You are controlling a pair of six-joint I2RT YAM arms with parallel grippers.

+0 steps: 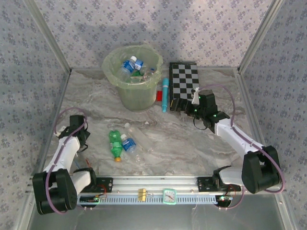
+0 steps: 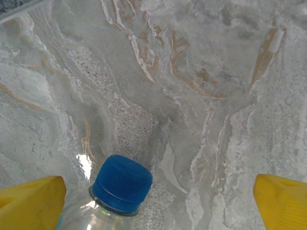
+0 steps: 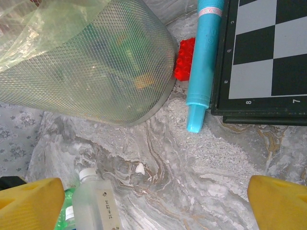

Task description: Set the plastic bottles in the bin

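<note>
The bin (image 1: pixel 134 79), pale green with a clear bag liner, stands at the back and holds several plastic bottles (image 1: pixel 132 64). One green bottle (image 1: pixel 115 142), a clear blue-labelled bottle (image 1: pixel 128 144) and a clear white-capped bottle (image 1: pixel 132 130) lie mid-table. My left gripper (image 1: pixel 79 127) is left of them. In its wrist view a clear bottle with a blue cap (image 2: pixel 122 184) lies between the wide-apart yellow fingers (image 2: pixel 31 203), nearer the left one; my left gripper (image 2: pixel 158 203) is open. My right gripper (image 1: pixel 186 107) is open and holds nothing. From it I see the bin (image 3: pixel 96 62) and the white-capped bottle (image 3: pixel 93 203).
A teal marker-like tube (image 1: pixel 164 94) and a small red block (image 1: pixel 158 95) lie right of the bin, beside a checkerboard (image 1: pixel 184 79). Patterned walls enclose the marble table (image 1: pixel 192 148). A metal rail (image 1: pixel 153 184) runs along the near edge.
</note>
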